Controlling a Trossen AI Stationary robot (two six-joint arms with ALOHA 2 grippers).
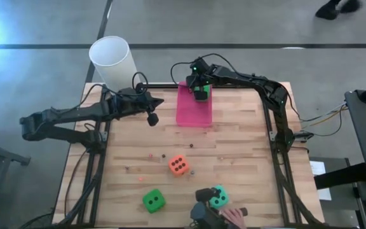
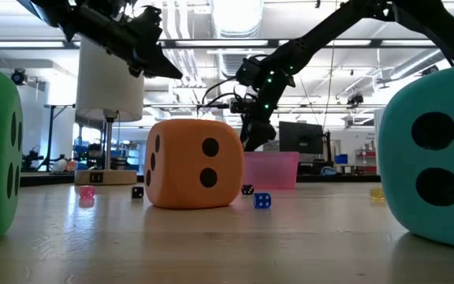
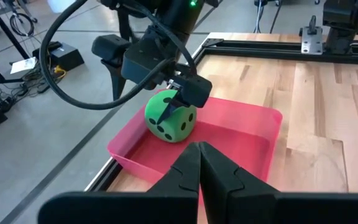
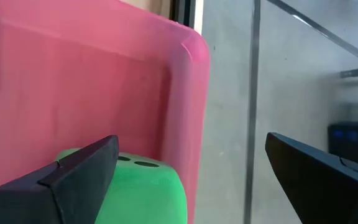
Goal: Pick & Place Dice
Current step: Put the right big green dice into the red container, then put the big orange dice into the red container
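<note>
A pale butcher-block table (image 1: 234,152) stands on a grey floor, and in the low view a lit workshop with shelves and screens runs behind it. Reading the high view from left to right, with twelve o'clock at the table's far edge: a white lamp (image 1: 113,60) stands off the table's ten o'clock corner. The left arm reaches in from nine o'clock, and the left gripper (image 1: 152,118) hangs over the boards at about eleven o'clock, its jaws pressed together on nothing, just left of the tray. A green die (image 1: 152,200) lies near the front edge at about seven o'clock. A few tiny dice are scattered over the middle boards; one small blue one (image 2: 262,200) shows clearly in the low view. An orange-red die (image 1: 178,165) sits close to the table's centre, a little toward six o'clock. The pink tray (image 1: 194,113) lies at twelve o'clock against the far edge. Inside it, at its far end, rests the second green die (image 3: 170,117). The right gripper (image 1: 200,91) is down over that die, its jaws spread wide with one finger over it and the other out beyond the tray's wall; the right wrist view shows a gap between the fingers and the die. The teal die (image 1: 219,196) lies at about five o'clock near the front edge, and a person's hand (image 1: 234,218) with a dark object lies just beside it.
</note>
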